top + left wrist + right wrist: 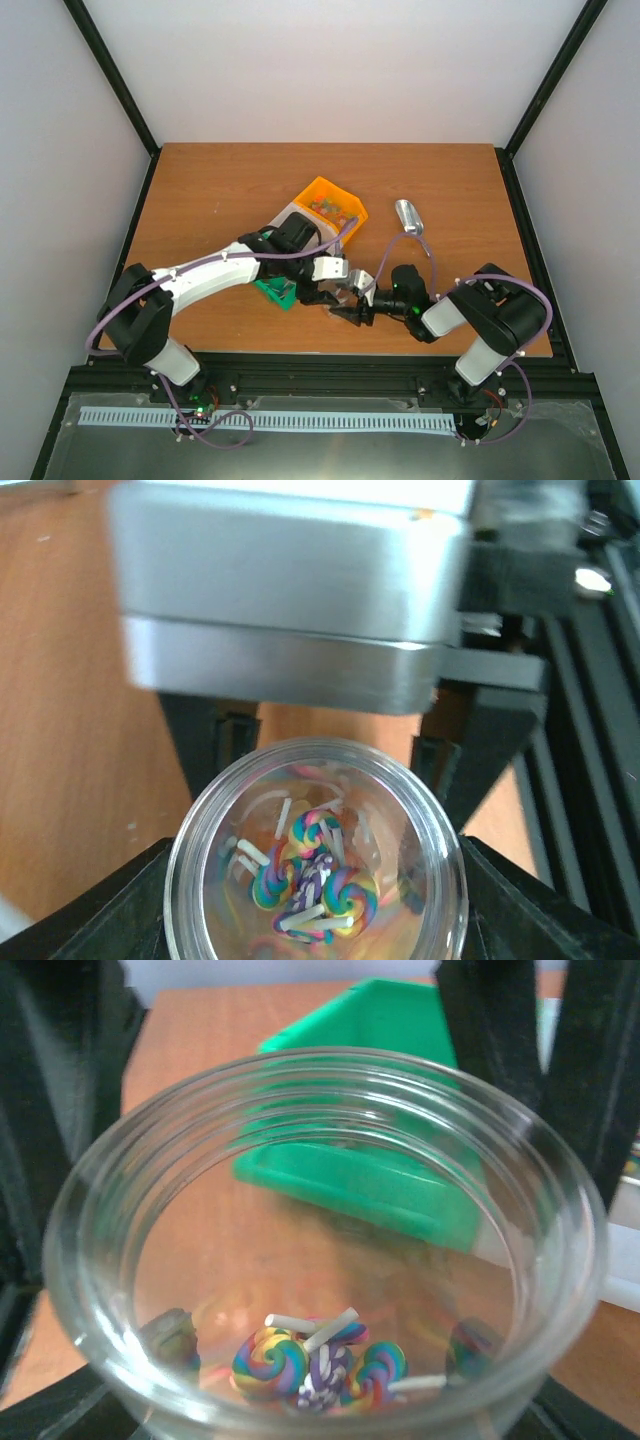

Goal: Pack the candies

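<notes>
The left gripper (316, 915) pinches a small clear plastic jar (192, 855). Its black fingers (95, 910) press against the jar's left and right walls, spread only as wide as the jar. The jar's open mouth faces the left wrist camera.

The right gripper (315, 1400) is at the same jar from the opposite side, with a finger on either side of it. Whether those fingers press on the glassy wall or stand just off it cannot be told.

Some of the candies (312, 875), rainbow-swirled sweets on short white sticks, lie in a small heap on the jar's bottom. More small mixed-colour pieces sit in the orange plastic bin (347, 203) farther back on the brown wooden table (220, 190).

The left arm reaches from its base at the near left in a long low arc to the table's middle, with its wrist turned down. The right arm is folded at the near right, its forearm lying low and pointing left, so the two grippers meet near the table's near edge. A green plastic bin (370, 1160) stands just left of the jar. A silver metal scoop (408, 215) lies to the right of the orange bin, apart from both arms.
</notes>
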### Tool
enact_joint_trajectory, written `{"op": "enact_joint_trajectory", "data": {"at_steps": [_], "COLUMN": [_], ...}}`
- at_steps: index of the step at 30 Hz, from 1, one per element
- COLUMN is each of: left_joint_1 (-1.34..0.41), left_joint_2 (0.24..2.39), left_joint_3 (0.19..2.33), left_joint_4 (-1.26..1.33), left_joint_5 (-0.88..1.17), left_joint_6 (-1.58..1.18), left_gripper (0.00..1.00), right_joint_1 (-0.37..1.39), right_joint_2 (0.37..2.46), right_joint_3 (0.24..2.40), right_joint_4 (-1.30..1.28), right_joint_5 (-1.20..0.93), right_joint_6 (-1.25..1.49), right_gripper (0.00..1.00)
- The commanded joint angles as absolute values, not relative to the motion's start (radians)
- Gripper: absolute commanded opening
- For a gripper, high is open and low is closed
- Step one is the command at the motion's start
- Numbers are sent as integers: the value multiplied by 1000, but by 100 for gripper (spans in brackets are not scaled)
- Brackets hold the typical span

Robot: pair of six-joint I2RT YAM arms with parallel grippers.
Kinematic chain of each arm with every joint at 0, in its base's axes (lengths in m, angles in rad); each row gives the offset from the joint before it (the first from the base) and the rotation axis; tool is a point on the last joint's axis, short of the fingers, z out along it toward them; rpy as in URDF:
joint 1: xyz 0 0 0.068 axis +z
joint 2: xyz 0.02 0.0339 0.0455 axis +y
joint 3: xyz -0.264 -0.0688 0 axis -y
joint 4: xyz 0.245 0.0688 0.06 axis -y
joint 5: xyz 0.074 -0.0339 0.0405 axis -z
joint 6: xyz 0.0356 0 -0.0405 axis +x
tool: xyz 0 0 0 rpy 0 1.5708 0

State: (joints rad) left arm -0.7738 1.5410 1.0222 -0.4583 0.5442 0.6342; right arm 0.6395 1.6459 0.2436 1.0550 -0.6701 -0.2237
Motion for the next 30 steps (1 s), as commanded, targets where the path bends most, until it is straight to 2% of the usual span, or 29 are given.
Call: {"op": "enact_joint_trajectory", "data": {"at_steps": [1,5,7,10,15,21,30], "left_joint_1": [-775,-774,-761,-735,-719,-719,-720], "left_joint_2": [1582,1612,1589,1552,1520,1557,1580], "left_joint_3": [1077,1133,1132,1115,1087,1083,1066], "left_joint_4": [-729,-768,-685,-580,-433,-359,-354], "left_joint_5": [677,676,685,659,557,494,450], "left_joint_6": [945,944,852,704,516,426,469], "left_gripper": [66,68,80,93,100,95,79], "right_joint_1": [646,646,646,646,646,646,646], "right_joint_2": [1582,1584,1581,1577,1609,1665,1669], "right_joint_3": [257,272,272,279,308,346,329], "right_joint_4": [1042,1012,1018,1026,1056,1087,1090], "right_joint_5": [-895,-906,-869,-790,-630,-500,-498], "right_joint_6": [-281,-282,-276,-258,-228,-149,-153], "right_gripper": [34,31,31,31,31,29,29]}}
